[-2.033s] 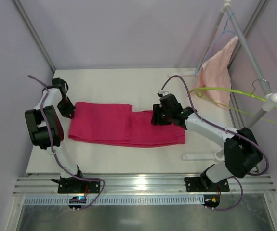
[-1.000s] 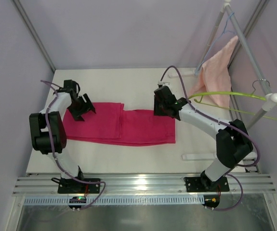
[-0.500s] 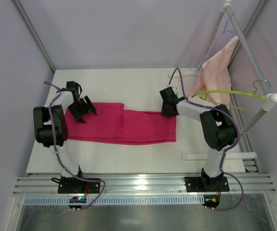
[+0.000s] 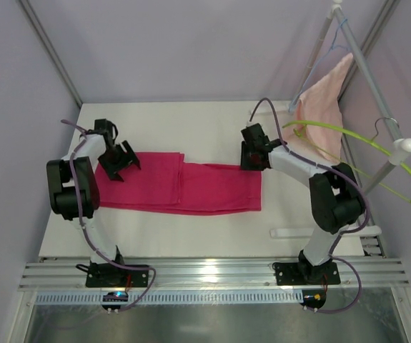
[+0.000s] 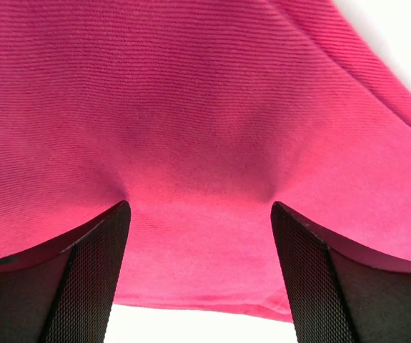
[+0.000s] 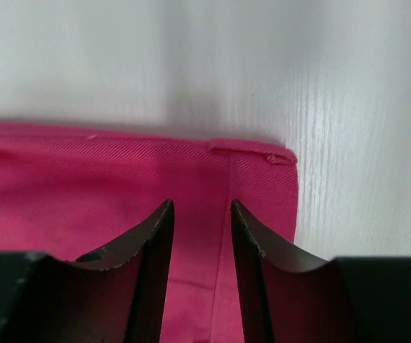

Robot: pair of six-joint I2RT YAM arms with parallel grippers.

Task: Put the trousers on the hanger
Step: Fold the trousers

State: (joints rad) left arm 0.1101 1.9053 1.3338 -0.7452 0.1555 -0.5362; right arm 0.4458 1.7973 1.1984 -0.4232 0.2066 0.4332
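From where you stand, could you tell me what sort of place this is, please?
Likely a robot laundry test cell: left arm and right arm bolted at a white table, plain walls, a rail with a green hanger.

Trousers [image 5: 205, 107] matt ribbed cloth, table [image 6: 191, 57] smooth white w/ faint grain, L finger pads [image 5: 94, 279] black cross-hatched.

A robotics lab test cell: bare lilac walls [image 4: 191, 43], a white table [image 4: 191, 118], metal frame poles [image 4: 48, 50], and an aluminium rail [image 4: 212, 275] along the near edge.
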